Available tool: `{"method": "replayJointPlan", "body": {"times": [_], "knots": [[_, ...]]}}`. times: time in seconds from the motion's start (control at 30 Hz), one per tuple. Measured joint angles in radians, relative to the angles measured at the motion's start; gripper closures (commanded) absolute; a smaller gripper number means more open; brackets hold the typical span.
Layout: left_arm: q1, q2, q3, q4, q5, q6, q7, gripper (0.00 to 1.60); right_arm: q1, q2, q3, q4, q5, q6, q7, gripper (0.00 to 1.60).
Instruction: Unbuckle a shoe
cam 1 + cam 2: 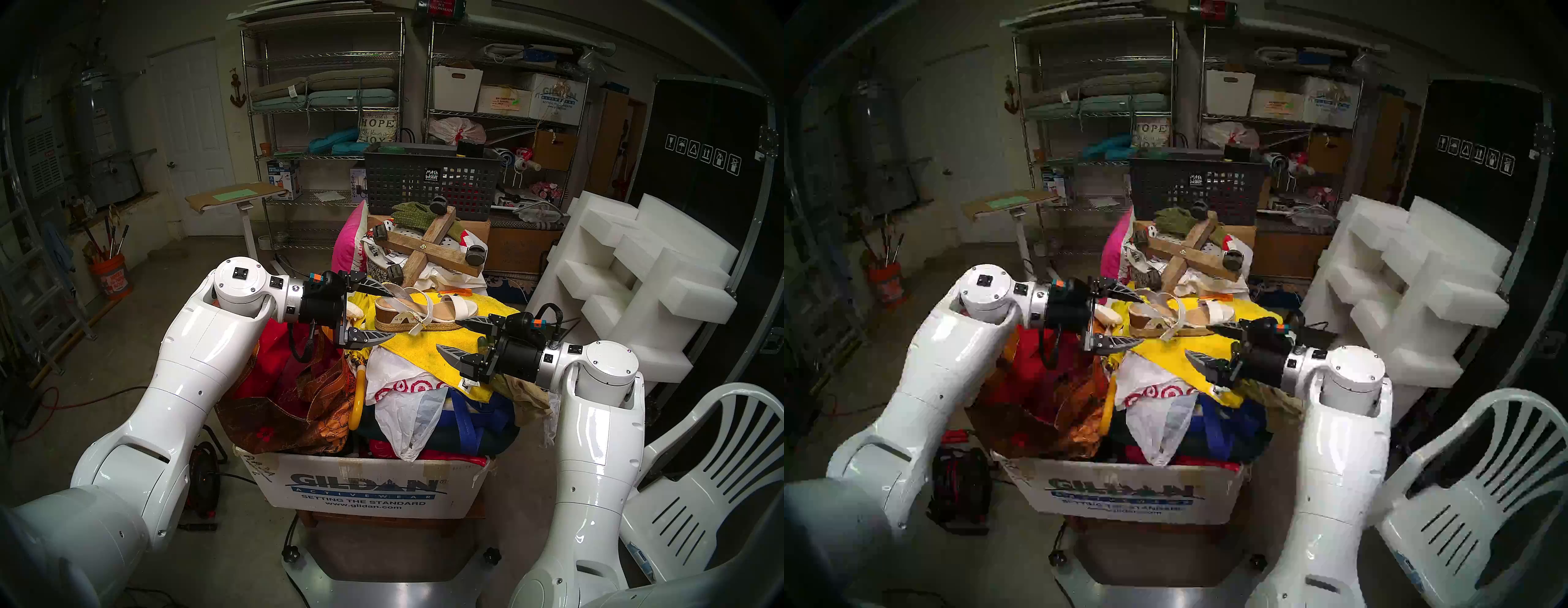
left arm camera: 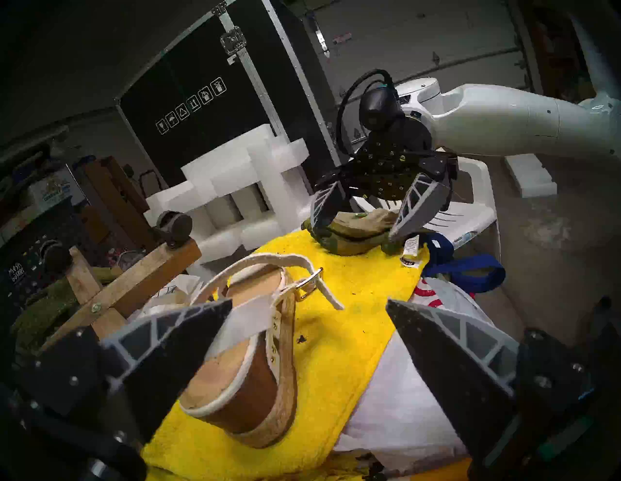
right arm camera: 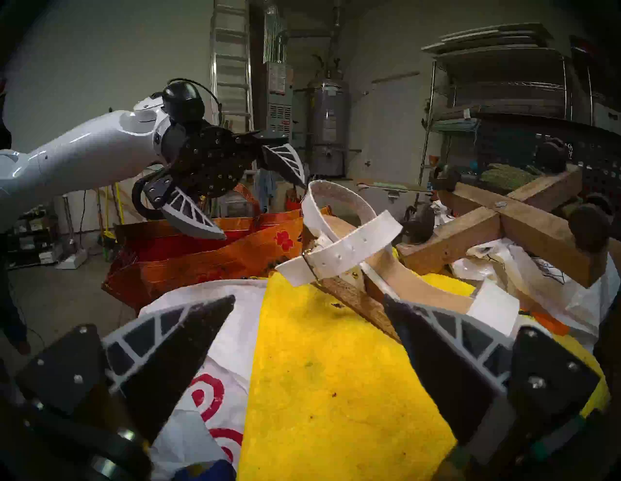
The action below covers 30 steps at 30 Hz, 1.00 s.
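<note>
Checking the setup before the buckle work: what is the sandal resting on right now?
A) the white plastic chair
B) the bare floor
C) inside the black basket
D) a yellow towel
D: the sandal sits upright on the yellow towel atop the pile.

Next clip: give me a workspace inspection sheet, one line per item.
Surface: yellow towel over a heaped cardboard box.
Job's things: sandal upright on the towel; buckle still fastened.
Clutter: wooden caster cross, orange bag, plastic bags, gloves.
End effectors: left end effector open at the heel; right end effector open near the toe; neither holds anything.
Cables: orange cord on the floor.
Surroundings: wire shelves, white chair, foam blocks.
</note>
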State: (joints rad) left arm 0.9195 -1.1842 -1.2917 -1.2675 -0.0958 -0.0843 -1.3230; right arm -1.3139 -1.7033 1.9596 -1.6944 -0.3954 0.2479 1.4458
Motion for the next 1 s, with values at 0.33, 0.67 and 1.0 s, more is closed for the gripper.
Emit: {"method": "replayJointPlan", "body": {"times": [0.33,0.67,1.0], "knots": [[0.0,-0.001,-0.001,0.0,0.0,-0.002,0.0,0.0,-0.003,0.0,-0.05,-0.011,-0.036,0.05,-0.029,0.0],[0.0,-0.002,-0.002,0.0,0.0,-0.004,0.0,0.0,0.003,-0.002,-0.061,0.012,-0.036,0.056,-0.032,0.05],[0.0,-0.003,-0.002,0.001,0.0,-0.005,-0.001,0.0,0.028,-0.002,-0.077,0.059,-0.039,0.055,-0.04,0.13]]}}
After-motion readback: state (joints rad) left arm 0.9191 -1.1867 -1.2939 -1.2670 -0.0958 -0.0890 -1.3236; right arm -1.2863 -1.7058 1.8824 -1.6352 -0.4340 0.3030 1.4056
